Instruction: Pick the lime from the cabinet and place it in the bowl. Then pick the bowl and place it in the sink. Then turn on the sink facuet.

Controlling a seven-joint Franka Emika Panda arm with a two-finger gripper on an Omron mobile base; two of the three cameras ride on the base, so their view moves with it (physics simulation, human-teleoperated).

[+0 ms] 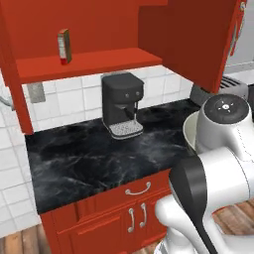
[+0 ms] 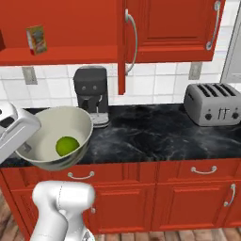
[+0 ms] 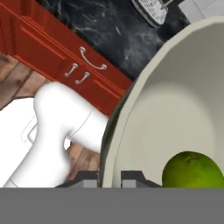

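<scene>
Bowl (image 2: pixel 56 136) carried above the front edge of the black marbled counter (image 2: pixel 155 136), wide, off-white, tilted so that its mouth faces up and toward the right base camera. Lime (image 2: pixel 67 145) resting inside, low against the inner wall. Rim seized on the side nearest the white arm: in the hand view, the gripper (image 3: pixel 109 177) straddling the bowl (image 3: pixel 175 109) wall, one dark fingertip outside and one inside, jaws clamped on the rim with the wall running up between them. Lime (image 3: pixel 192 169) seen just inside and to the right of the inner finger, close but apart from it.

Decisive relation for the coming move: load hanging wholly to one side of the jaws, across the bowl's width, with the fruit free to roll. Judged stage: lime already in the bowl, bowl lifted, transfer to the sink under way; sink and faucet beyond these frames, so direction of travel cannot be told. Judged risk: further tilt spilling the lime over the lower rim, or the rim pivoting in a single-sided pinch.

Surroundings: open red cabinet (image 1: pixel 79 62) with a small carton (image 1: pixel 64 46) on its shelf, black coffee machine (image 1: pixel 122 104) against the tiles, silver toaster (image 2: pixel 214 103) to the right.
</scene>
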